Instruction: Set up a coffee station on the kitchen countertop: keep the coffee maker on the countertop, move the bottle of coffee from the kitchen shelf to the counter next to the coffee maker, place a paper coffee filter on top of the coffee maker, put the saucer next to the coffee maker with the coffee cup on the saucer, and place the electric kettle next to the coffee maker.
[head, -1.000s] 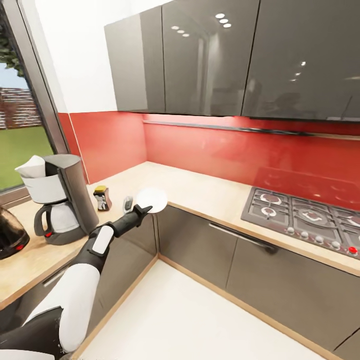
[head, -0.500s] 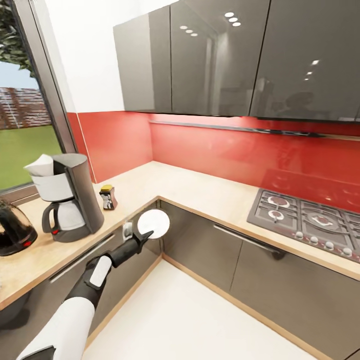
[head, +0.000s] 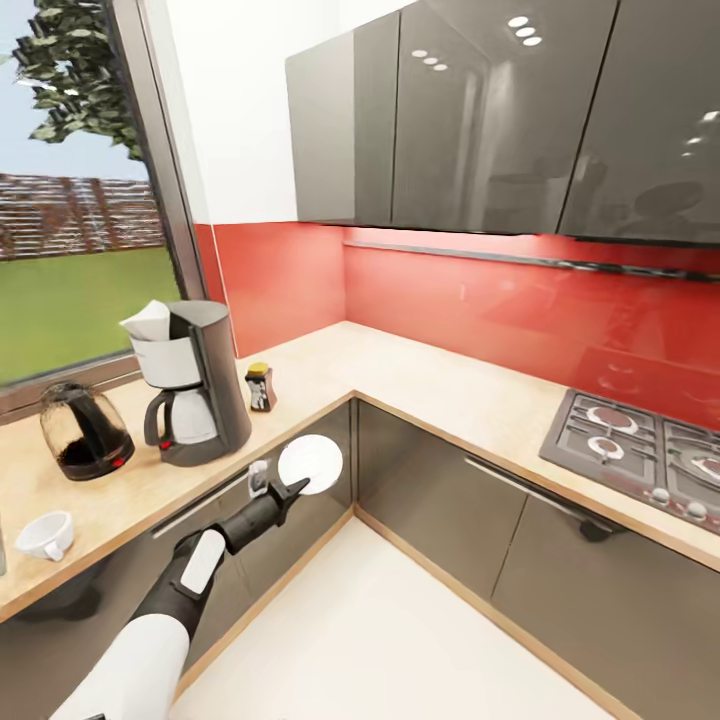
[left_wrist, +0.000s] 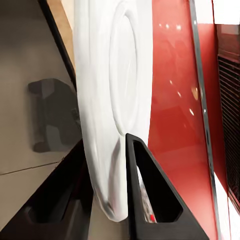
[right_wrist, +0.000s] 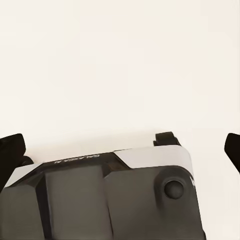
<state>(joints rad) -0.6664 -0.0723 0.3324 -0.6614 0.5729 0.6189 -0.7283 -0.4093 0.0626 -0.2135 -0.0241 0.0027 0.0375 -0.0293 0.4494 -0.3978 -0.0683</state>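
L gripper (head: 292, 487) pinches the saucer (head: 310, 465) by its rim, jaws pressed onto both faces w/ the plate on edge; the left wrist view shows the saucer (left_wrist: 112, 105) wedged between the two black fingers (left_wrist: 150, 200). Held vertical prob. because it was grabbed edge-on, so it needs tilting flat before set-down. It hangs in the air in front of the cabinet doors, just below the tabletop (head: 330, 375) edge, near the coffee maker (head: 195, 385) but not yet over the surface.

On the tabletop: filter (head: 150, 322) already atop the maker, coffee bottle (head: 261, 387) just beside it, kettle (head: 85, 432) on its other side, cup (head: 45, 535) further along, apart from the rest and waiting for the saucer.

L arm (head: 190, 580) stretches fwd and up, nearly straight, wrist angled toward the corner. R jaws: tips sit wide apart at the right wrist frame's edges, nothing between.
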